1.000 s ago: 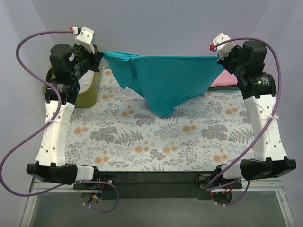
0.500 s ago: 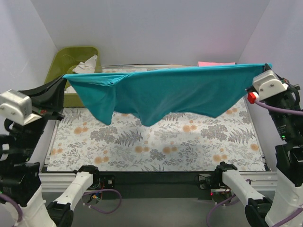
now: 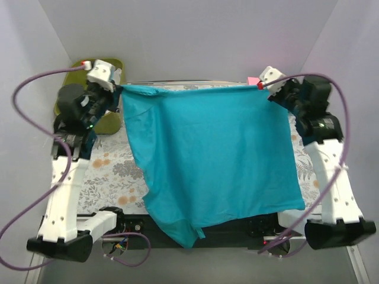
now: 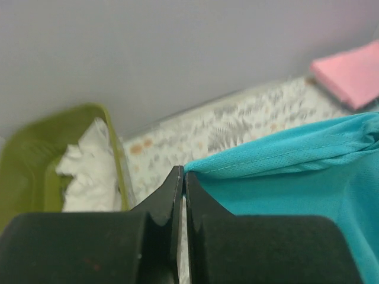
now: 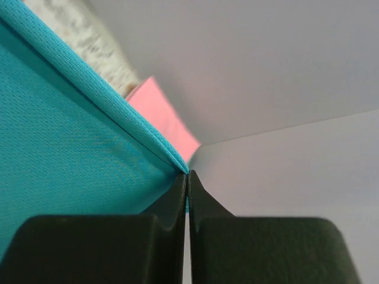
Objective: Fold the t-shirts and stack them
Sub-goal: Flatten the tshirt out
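The teal t-shirt (image 3: 213, 160) hangs spread as a wide sheet between both grippers, its top edge stretched taut at the back and its lower end reaching over the table's near edge. My left gripper (image 3: 120, 89) is shut on its top left corner, seen in the left wrist view (image 4: 183, 173) with teal cloth (image 4: 284, 160) running right. My right gripper (image 3: 260, 86) is shut on its top right corner, seen in the right wrist view (image 5: 187, 173) with teal cloth (image 5: 71, 136). A folded pink t-shirt (image 5: 160, 121) lies at the back right (image 3: 253, 80), mostly hidden.
An olive-green tub (image 3: 109, 121) stands at the back left, holding white cloth (image 4: 89, 171). The floral table cloth (image 3: 109, 171) shows left of the hanging shirt. Grey walls close in behind and at both sides.
Both arms have swung back from near the camera to the back of the table. The teal shirt, bunched and sagging before, now hangs open as a flat sheet.
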Action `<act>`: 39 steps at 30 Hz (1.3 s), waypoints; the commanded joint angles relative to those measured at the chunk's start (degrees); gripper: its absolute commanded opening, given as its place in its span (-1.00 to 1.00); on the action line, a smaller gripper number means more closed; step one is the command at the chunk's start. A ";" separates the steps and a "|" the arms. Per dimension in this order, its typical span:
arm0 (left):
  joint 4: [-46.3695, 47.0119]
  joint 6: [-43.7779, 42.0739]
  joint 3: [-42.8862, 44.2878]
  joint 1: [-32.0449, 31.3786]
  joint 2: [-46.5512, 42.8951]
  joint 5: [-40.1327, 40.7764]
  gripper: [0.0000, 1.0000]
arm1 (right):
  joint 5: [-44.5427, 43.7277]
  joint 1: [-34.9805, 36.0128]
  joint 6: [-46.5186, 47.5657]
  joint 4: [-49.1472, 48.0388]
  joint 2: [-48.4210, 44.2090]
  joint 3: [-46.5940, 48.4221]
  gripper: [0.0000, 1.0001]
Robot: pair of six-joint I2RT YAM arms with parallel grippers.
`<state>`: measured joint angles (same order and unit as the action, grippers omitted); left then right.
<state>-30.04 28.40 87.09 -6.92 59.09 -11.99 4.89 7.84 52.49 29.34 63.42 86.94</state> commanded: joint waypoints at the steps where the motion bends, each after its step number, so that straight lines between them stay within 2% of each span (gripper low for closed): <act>1: 6.91 -3.09 -10.34 0.50 1.55 1.89 -1.00 | -0.58 -0.28 1.56 -6.74 3.46 -7.11 -0.97; 6: 17.61 -4.06 -19.23 0.41 12.87 -1.98 -1.00 | -0.31 1.21 2.00 -15.09 13.38 -18.19 -0.97; 8: 19.49 -3.45 -18.45 0.33 22.58 -2.34 -1.00 | -1.62 1.83 1.92 -19.48 20.03 -18.99 -0.97; 10: 20.99 -2.74 -15.13 0.33 30.87 -0.85 -1.00 | -3.03 2.44 0.26 -21.51 25.67 -15.85 -0.97; 11: 20.90 -3.17 -9.62 0.15 34.91 -1.02 -1.00 | -4.61 2.62 -0.97 -21.61 31.71 -13.22 -0.94; 12: 20.03 -3.00 -6.52 -0.02 43.39 -0.76 -0.94 | -6.80 2.88 -2.46 -21.43 34.81 -7.63 -0.78; 13: 20.02 -2.57 -3.54 -0.11 46.96 1.51 -0.79 | -8.56 2.89 -5.26 -20.91 37.71 -4.18 -0.41; 14: 19.41 -1.87 5.02 -0.37 51.52 3.01 -0.61 | -11.71 2.89 -6.42 -20.38 42.36 -1.27 -0.23; 16: 12.75 2.61 15.95 -0.29 62.34 5.47 -0.46 | -14.54 2.89 -9.49 -16.98 45.55 6.09 0.02; 17: 10.20 3.49 24.88 -0.20 65.25 6.09 -0.36 | -14.64 2.80 -10.38 -15.38 46.52 7.71 0.07; 18: 6.35 5.33 28.71 -0.20 67.28 6.45 -0.24 | -14.21 2.71 -11.26 -13.63 46.45 9.03 0.11; 19: 5.62 6.22 30.40 -0.03 68.69 6.71 -0.24 | -13.51 2.71 -12.05 -10.74 45.84 9.13 0.13; 20: 5.78 6.83 30.68 0.24 68.09 5.93 -0.23 | -11.06 2.71 -13.10 -9.75 43.13 8.08 0.15; 24: 9.47 7.63 21.30 0.41 59.41 3.48 -0.20 | -6.56 2.71 -13.73 -5.01 36.44 1.58 0.17; 27: 8.87 7.28 10.32 0.24 50.71 -0.65 -0.20 | -5.15 2.71 -12.94 -1.23 32.48 -4.92 0.15; 28: 8.25 7.19 4.73 0.24 48.25 -1.45 -0.20 | -3.32 2.71 -12.76 0.78 31.77 -6.24 0.15; 34: -1.06 3.69 -10.60 -0.73 35.49 -6.20 -0.24 | -0.40 2.71 -11.54 6.86 29.05 -14.85 0.07; 35: -1.59 2.72 -15.32 -1.51 34.00 -5.16 -0.19 | -0.05 2.71 -11.45 7.13 28.78 -15.91 0.05; 39: -1.86 2.44 -23.09 -2.40 30.74 -3.31 -0.17 | 1.18 2.71 -11.80 8.36 30.01 -20.04 -0.01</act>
<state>-28.01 32.36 68.66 -8.56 90.52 -15.18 3.60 10.57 40.73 35.00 93.21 68.31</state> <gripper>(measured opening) 0.415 0.500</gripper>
